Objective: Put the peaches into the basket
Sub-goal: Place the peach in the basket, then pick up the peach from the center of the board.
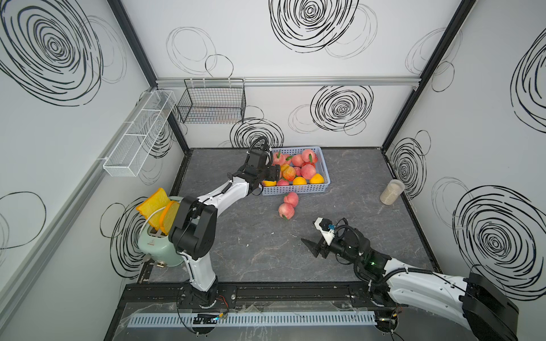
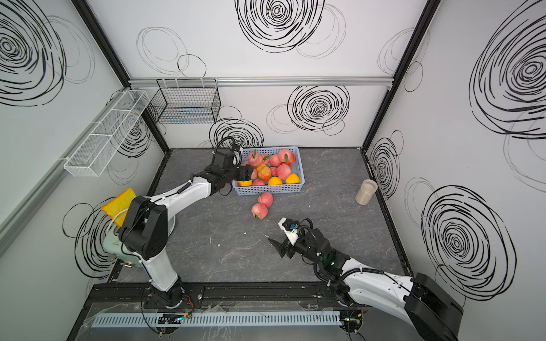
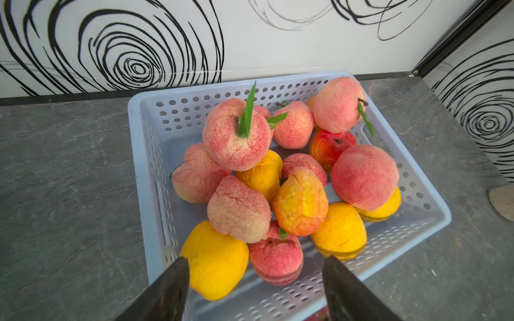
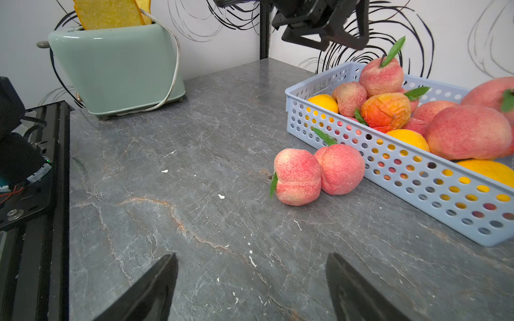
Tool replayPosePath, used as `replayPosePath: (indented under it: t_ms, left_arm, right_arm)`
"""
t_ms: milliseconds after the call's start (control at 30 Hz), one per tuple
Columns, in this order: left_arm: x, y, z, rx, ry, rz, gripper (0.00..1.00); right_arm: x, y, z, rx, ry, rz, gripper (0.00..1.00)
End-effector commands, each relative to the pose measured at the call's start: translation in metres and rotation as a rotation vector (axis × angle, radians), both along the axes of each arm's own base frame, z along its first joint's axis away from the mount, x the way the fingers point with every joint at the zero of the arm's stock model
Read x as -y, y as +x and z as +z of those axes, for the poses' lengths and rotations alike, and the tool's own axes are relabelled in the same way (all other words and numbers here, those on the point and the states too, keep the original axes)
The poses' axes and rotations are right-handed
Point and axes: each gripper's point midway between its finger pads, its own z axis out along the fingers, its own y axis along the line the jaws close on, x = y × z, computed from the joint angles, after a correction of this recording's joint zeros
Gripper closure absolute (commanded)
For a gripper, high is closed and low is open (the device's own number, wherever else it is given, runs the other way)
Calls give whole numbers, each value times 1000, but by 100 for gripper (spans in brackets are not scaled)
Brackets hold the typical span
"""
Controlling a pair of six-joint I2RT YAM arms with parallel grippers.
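- A light blue, perforated plastic basket [image 1: 295,192] sits far-centre on the grey table [image 1: 251,245], heaped with round, wrinkled pink and yellow peaches [image 3: 236,133].
- Two loose peaches [image 4: 319,173] lie touching, just near of it.
- The left gripper [image 3: 256,266] is spread and empty over the basket's left end.
- The right gripper [image 4: 251,264] is spread and empty; it should straddle one fruit squarely, as they look soft, perhaps foam.
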Motion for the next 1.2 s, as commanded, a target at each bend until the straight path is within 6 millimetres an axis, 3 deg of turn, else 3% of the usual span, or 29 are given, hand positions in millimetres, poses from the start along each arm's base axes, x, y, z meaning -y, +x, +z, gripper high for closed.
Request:
replayPosePath:
  t_ms: [0,433,700,867,1167]
  left_arm:
    - [2,-17,20,32,-56,-22,21]
    - [-1,-89,15,-44,-82,-99,19]
    - [-1,-124,17,-86,-69,-188,18]
    - [-1,-144,19,-94,-31,-275,18]
    - [-8,-185,25,-44,-6,-384,16]
  right_arm:
    - [-5,2,17,45,29,2,14]
    - [-2,6,15,49,22,-25,12]
    - [4,10,10,41,9,-65,11]
    - [9,21,17,23,36,-132,10]
    - [16,38,12,-210,106,-228,7]
